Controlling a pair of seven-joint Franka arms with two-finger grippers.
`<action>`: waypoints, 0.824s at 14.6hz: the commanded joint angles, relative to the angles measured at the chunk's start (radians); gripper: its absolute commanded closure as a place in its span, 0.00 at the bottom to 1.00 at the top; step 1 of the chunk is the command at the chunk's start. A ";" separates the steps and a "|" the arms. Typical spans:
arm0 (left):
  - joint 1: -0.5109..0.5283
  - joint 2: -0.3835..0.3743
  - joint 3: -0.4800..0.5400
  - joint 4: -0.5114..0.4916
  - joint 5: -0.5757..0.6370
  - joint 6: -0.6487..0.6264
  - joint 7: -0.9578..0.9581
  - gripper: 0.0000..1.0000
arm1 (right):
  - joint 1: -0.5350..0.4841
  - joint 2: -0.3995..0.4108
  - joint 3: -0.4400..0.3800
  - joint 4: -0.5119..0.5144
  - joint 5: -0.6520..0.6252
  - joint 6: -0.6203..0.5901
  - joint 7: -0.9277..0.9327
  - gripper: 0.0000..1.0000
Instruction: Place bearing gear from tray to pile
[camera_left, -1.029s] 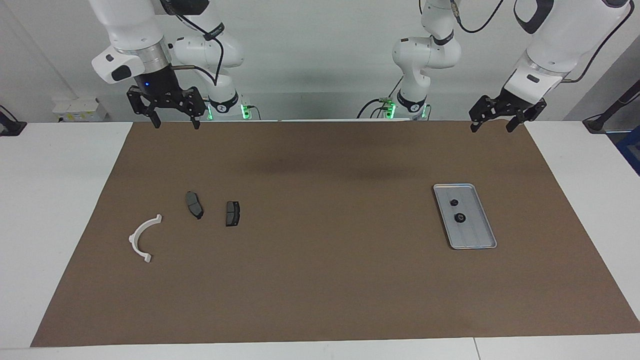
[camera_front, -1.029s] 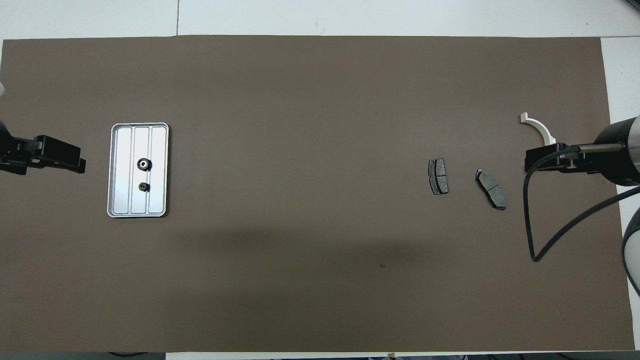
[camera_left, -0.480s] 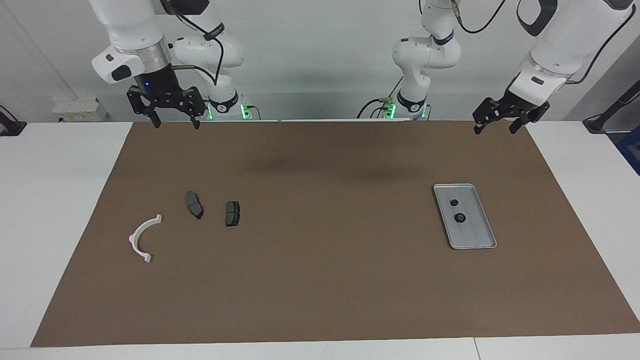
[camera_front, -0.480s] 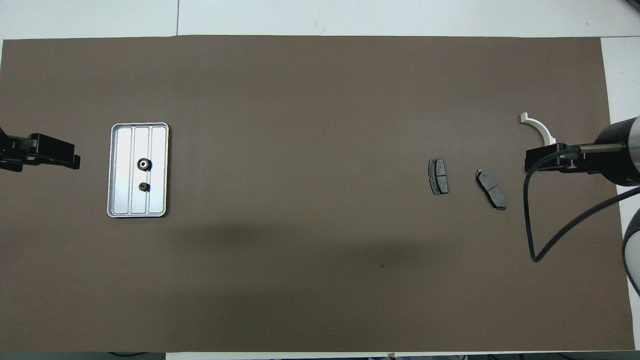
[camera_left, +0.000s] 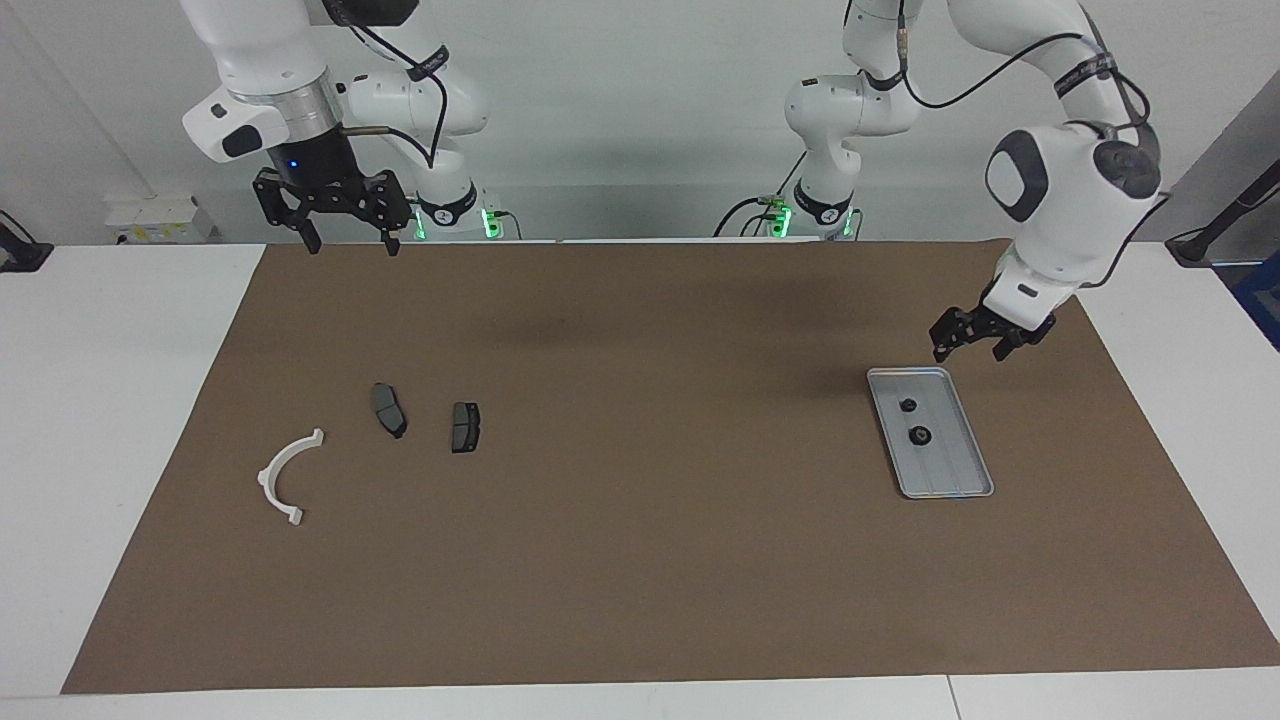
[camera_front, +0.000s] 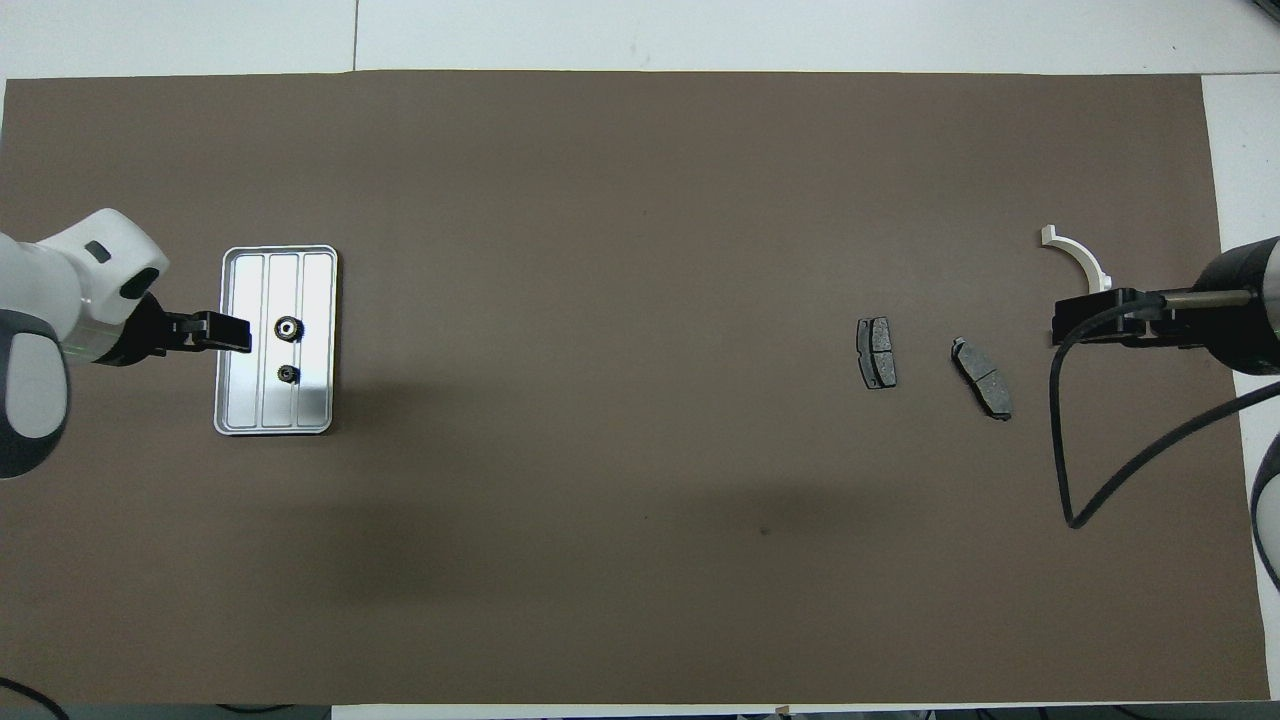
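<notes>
The silver tray (camera_left: 955, 470) lies on the brown mat toward the left arm's end and also shows in the overhead view (camera_front: 240, 400). In it lie two small dark gears: a larger one with a pale centre (camera_left: 919, 436) (camera_front: 288, 327), and a smaller one (camera_left: 908, 405) (camera_front: 288, 374) nearer to the robots. My left gripper (camera_left: 968, 352) (camera_front: 238, 333) is open and empty, raised over the tray's edge. The pile lies toward the right arm's end: a white curved bracket (camera_left: 288, 475) (camera_front: 1078, 255) and two dark pads (camera_left: 389, 410) (camera_left: 465, 427). My right gripper (camera_left: 352, 245) waits open, held high.
The brown mat (camera_left: 640, 560) covers most of the white table. A black cable (camera_front: 1060, 430) hangs from the right arm over the mat beside the pads. The two arm bases stand at the robots' edge of the table.
The left arm has swung down and in from the mat's corner, so its gripper is now low over the tray's edge. The right arm and all parts have stayed put.
</notes>
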 joint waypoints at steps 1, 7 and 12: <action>-0.006 0.031 -0.001 -0.086 0.004 0.129 0.012 0.05 | -0.008 -0.013 0.003 -0.002 0.007 -0.013 -0.022 0.00; -0.019 0.092 -0.003 -0.117 0.004 0.195 0.004 0.08 | -0.008 -0.014 0.003 -0.002 0.007 -0.013 -0.022 0.00; -0.027 0.115 -0.003 -0.124 0.004 0.214 -0.001 0.10 | 0.004 -0.017 0.002 -0.002 0.007 -0.015 -0.022 0.00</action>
